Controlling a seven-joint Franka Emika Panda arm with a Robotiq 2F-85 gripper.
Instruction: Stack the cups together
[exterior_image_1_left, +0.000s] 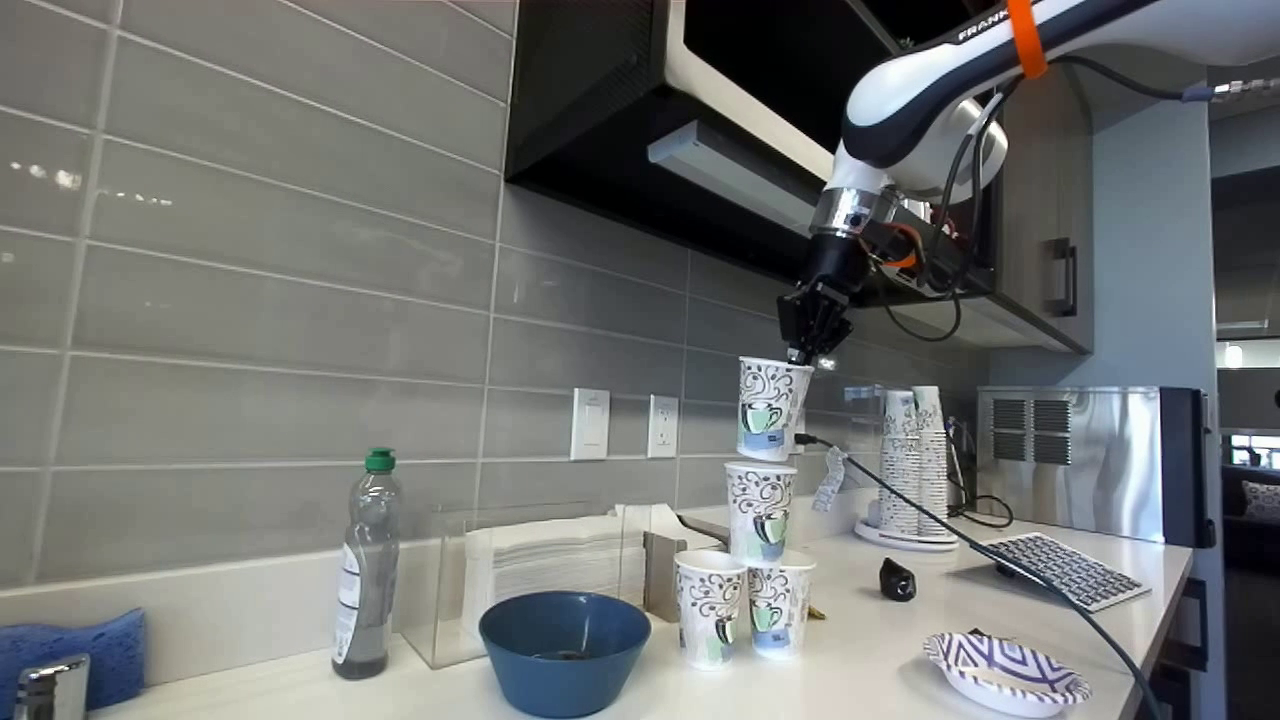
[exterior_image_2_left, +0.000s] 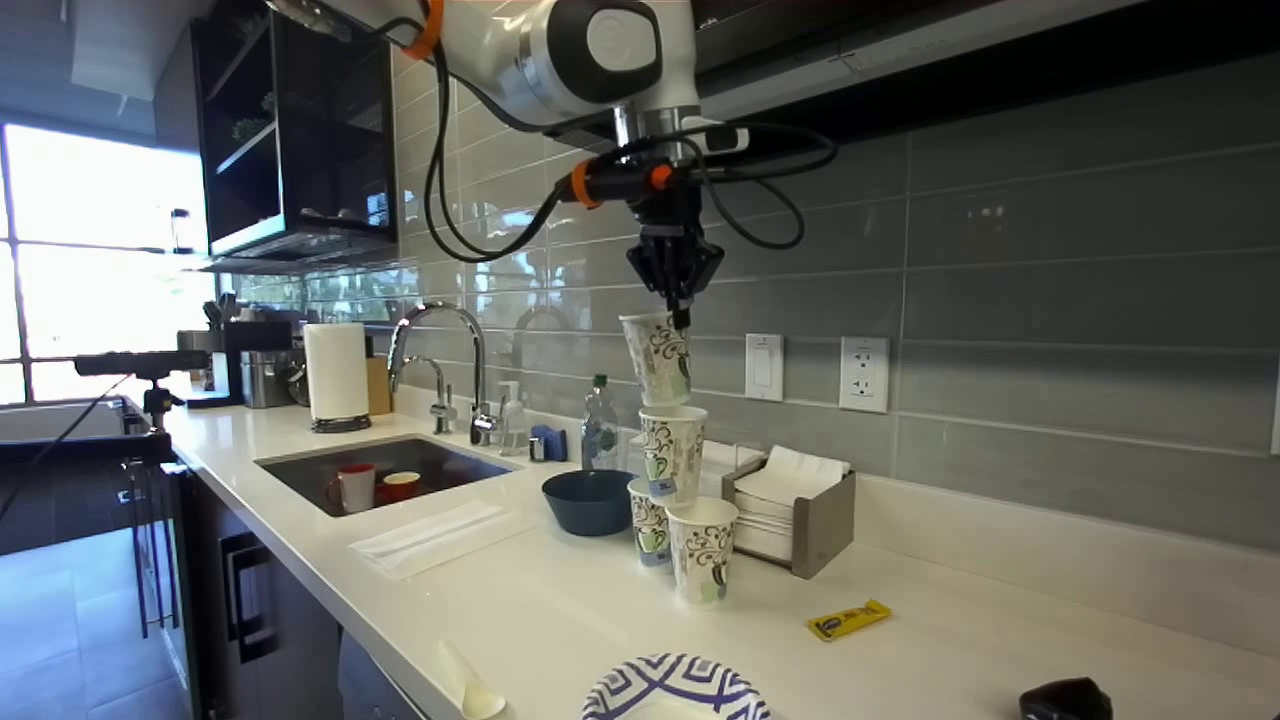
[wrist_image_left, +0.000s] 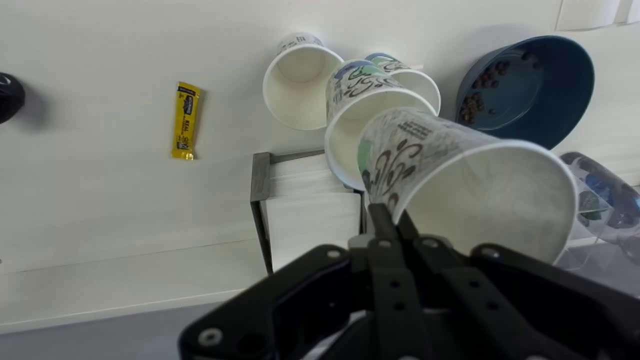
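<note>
My gripper (exterior_image_1_left: 798, 357) is shut on the rim of a white printed cup (exterior_image_1_left: 768, 405), with one finger inside and one outside in the wrist view (wrist_image_left: 397, 222). The held cup tilts in an exterior view (exterior_image_2_left: 658, 360). Its bottom is just above a middle cup (exterior_image_2_left: 672, 455); I cannot tell if they touch. The middle cup stands upright, mouth up, across the rims of two base cups. These base cups, a nearer one (exterior_image_2_left: 702, 550) and one partly hidden behind it (exterior_image_2_left: 648, 525), stand side by side, mouth up, on the counter.
A blue bowl (exterior_image_1_left: 565, 655) and green-capped bottle (exterior_image_1_left: 367, 565) stand beside the cups. A napkin holder (exterior_image_2_left: 830, 525) is by the wall. A yellow packet (exterior_image_2_left: 848, 620), patterned plate (exterior_image_1_left: 1005, 672), black object (exterior_image_1_left: 897, 580) and tall cup stacks (exterior_image_1_left: 912, 460) share the counter. A cable crosses it.
</note>
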